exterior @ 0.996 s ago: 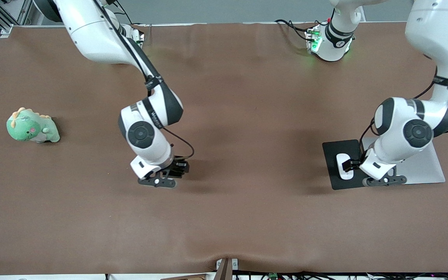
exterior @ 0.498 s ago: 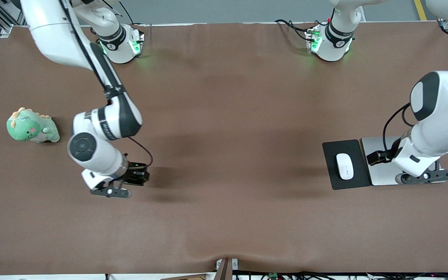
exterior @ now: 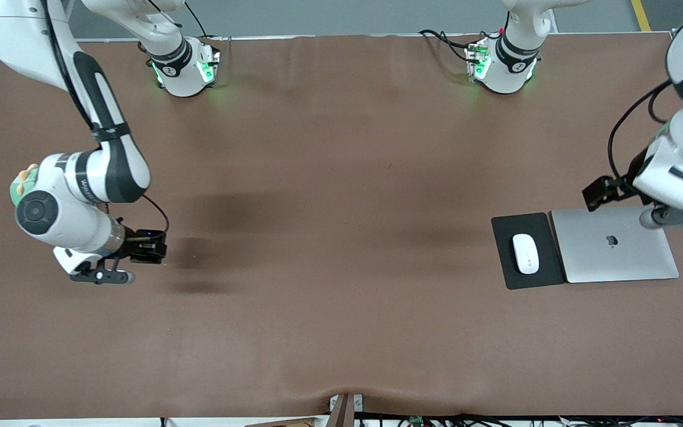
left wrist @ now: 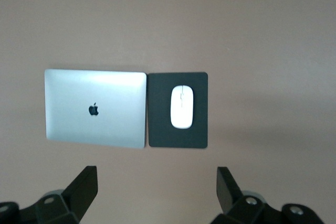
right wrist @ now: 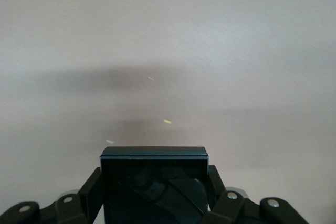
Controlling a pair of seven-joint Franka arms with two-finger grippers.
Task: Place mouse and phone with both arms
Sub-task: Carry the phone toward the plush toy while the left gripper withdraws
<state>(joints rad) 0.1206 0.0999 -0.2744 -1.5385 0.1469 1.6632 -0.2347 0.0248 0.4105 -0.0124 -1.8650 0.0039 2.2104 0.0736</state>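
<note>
Here, phone (right wrist: 153,182) clamped in right gripper (right wrist: 155,195), airborne

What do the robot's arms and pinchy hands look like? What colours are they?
Both arms are glossy white tubes with black bands and round black caps at the joints. Thin black cables loop near each wrist. The bases glow green. The left gripper and the right gripper are black, with flat fingers and small silver screws.

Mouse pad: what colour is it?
Matte black, under the white mouse; the pad shows best in the left wrist view.
</note>
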